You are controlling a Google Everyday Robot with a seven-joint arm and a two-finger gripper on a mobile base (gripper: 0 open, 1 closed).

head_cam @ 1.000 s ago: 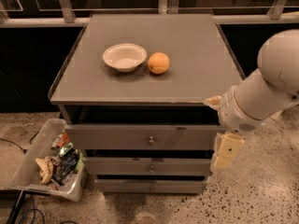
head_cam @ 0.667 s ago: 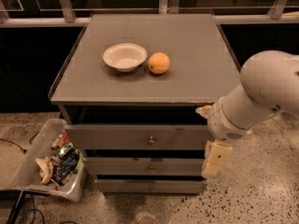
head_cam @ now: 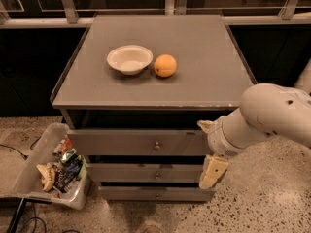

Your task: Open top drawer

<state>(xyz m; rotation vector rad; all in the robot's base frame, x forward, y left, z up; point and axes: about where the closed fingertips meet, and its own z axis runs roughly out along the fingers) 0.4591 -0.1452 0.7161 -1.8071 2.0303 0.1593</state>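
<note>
The top drawer (head_cam: 126, 142) is a wide grey front just under the cabinet top, with a small round metal knob (head_cam: 156, 145) at its centre. It looks shut. My gripper (head_cam: 208, 149) is at the end of the white arm (head_cam: 267, 115) coming in from the right. It sits in front of the drawer's right end, well to the right of the knob. Its two cream fingers stand apart, one high (head_cam: 205, 125) and one low (head_cam: 213, 171), with nothing between them.
Two narrower grey drawers (head_cam: 146, 173) lie below the top one. On the cabinet top (head_cam: 204, 57) are a white bowl (head_cam: 129, 58) and an orange (head_cam: 165, 65). A clear bin of wrappers (head_cam: 51, 171) stands on the floor at the left, beside cables.
The arm and gripper have moved left and slightly down, from beside the cabinet's right edge to in front of the drawers' right end. The drawers have not moved.
</note>
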